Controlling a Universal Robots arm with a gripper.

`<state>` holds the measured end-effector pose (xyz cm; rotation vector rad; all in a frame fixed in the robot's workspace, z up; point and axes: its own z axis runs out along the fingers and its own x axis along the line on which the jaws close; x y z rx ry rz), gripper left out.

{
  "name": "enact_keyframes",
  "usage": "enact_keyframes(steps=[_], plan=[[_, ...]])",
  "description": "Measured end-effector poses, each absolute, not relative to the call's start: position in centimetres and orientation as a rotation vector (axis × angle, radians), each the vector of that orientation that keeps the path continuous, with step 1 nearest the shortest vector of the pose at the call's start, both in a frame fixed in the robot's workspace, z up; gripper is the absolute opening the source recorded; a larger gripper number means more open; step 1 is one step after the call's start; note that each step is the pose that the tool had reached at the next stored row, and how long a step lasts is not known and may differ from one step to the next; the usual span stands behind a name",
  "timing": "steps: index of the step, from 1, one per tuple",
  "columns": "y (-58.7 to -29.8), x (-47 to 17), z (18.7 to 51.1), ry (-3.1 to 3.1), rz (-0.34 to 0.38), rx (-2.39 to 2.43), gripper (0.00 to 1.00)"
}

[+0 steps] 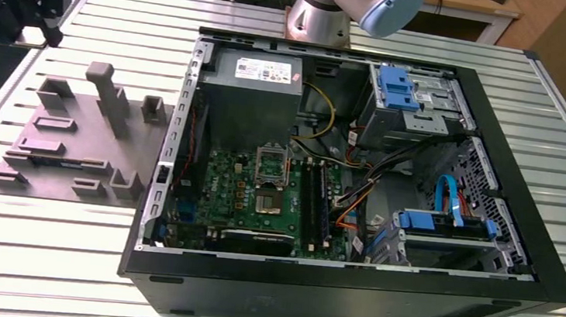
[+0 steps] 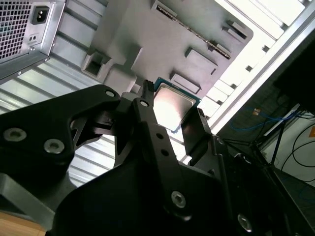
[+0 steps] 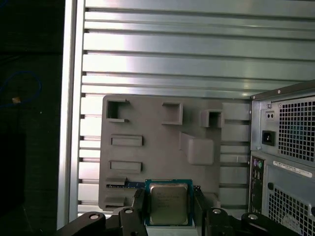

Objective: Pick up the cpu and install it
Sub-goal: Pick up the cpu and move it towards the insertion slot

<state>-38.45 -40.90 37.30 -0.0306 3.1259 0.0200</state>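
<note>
The cpu (image 3: 168, 202), a flat square chip with a shiny silver top and a thin green-blue rim, sits between two black fingers (image 3: 139, 202) in both wrist views. My gripper (image 3: 169, 209) is shut on the cpu (image 2: 173, 104), holding it by two opposite edges well above the grey-purple block fixture (image 3: 157, 147). In the second wrist view my gripper (image 2: 172, 112) shows from the side with the fixture (image 2: 142, 34) far behind it. In the exterior view the green motherboard's metal socket frame (image 1: 269, 169) lies inside the open computer case (image 1: 525, 228).
The fixture (image 1: 65, 153) stands on a slatted aluminium table (image 1: 49, 222), at the exterior view's left of the case. Its tall posts (image 1: 100, 90) stick up. The case holds a power supply (image 1: 254, 78), cables (image 1: 363, 190) and blue drive brackets (image 1: 399, 88). The arm's base (image 1: 323, 18) stands behind the case.
</note>
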Motion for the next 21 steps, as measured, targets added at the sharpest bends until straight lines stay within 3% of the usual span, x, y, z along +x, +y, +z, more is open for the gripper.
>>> enact_keyframes(steps=[21], plan=[[-42.2,-38.1,37.3,3.126,0.02,-0.031,0.47]])
